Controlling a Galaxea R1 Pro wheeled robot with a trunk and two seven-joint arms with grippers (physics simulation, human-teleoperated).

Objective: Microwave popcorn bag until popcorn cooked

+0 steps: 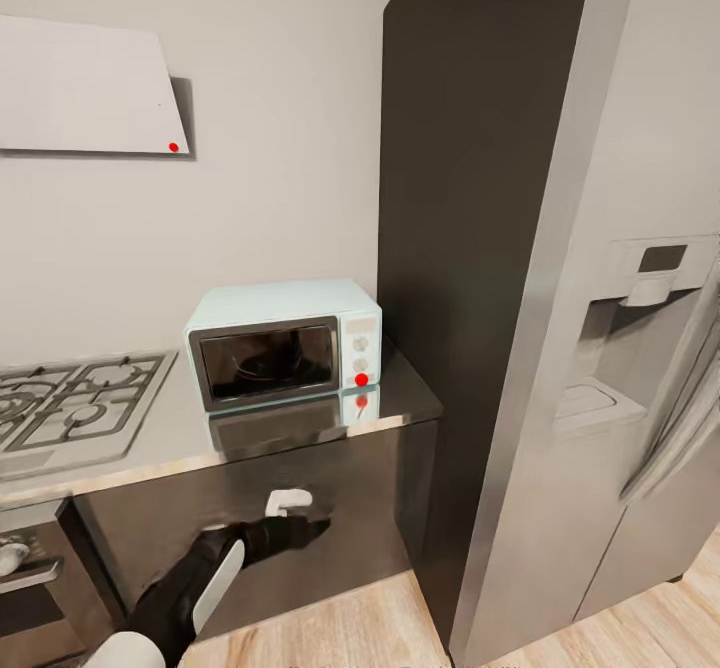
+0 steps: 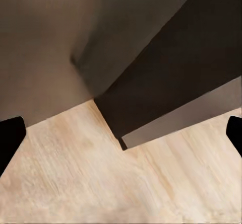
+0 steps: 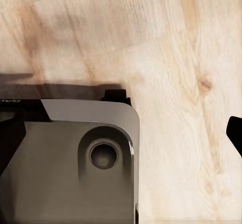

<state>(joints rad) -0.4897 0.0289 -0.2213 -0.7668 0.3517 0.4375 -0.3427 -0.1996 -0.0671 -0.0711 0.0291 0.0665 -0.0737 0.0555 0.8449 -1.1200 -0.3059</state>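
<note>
gas hob [image 1: 70, 403] at left, white hood [image 1: 85, 88] above it, steel fridge [image 1: 620, 348] at right, wood floor [image 1: 330, 618]

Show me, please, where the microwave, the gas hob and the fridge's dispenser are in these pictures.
microwave [image 1: 266, 358]: head view, on its dark glass door.
gas hob [image 1: 75, 408]: head view, on the grey pan grates.
fridge's dispenser [image 1: 620, 338]: head view, inside the recessed bay.

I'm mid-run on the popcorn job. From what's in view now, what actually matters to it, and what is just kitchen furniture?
For the job:
- microwave, door shut
- countertop it stands on
- left gripper, low in front of the cabinet

Just there:
- gas hob
- fridge with dispenser
- tall dark cabinet
- white hood
- wood floor
</note>
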